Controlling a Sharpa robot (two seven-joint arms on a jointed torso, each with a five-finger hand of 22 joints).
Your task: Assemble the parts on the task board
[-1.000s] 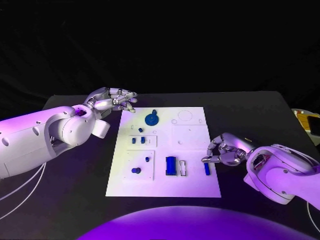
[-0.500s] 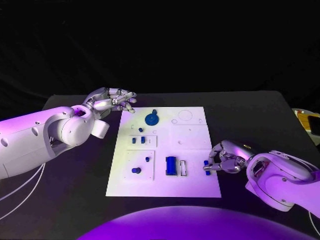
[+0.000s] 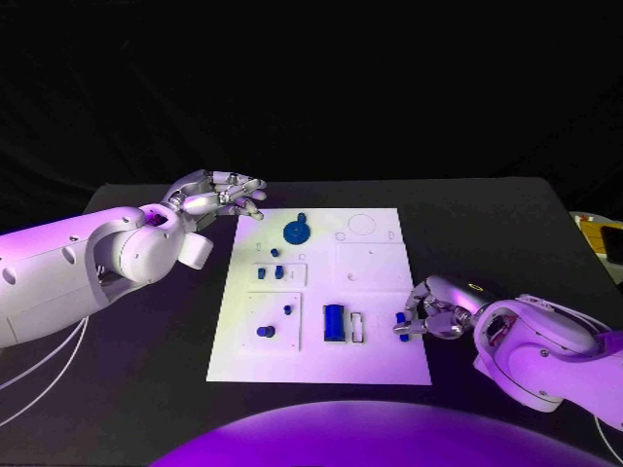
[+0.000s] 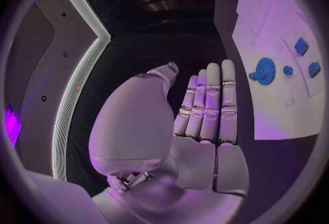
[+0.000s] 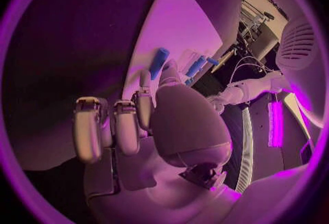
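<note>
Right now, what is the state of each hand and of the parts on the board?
Left hand: fingers curled, holding nothing, off the board's far left corner.
Right hand: reaching for a small blue peg at the board's right edge.
Task board: flat on the table.
Blue gear: lying on the board.
Blue block: lying on the board.

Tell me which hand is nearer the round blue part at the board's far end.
Left. The left hand hovers just beyond the board's far left corner, close to the round blue part. The right hand is at the board's near right edge, much farther away.
</note>
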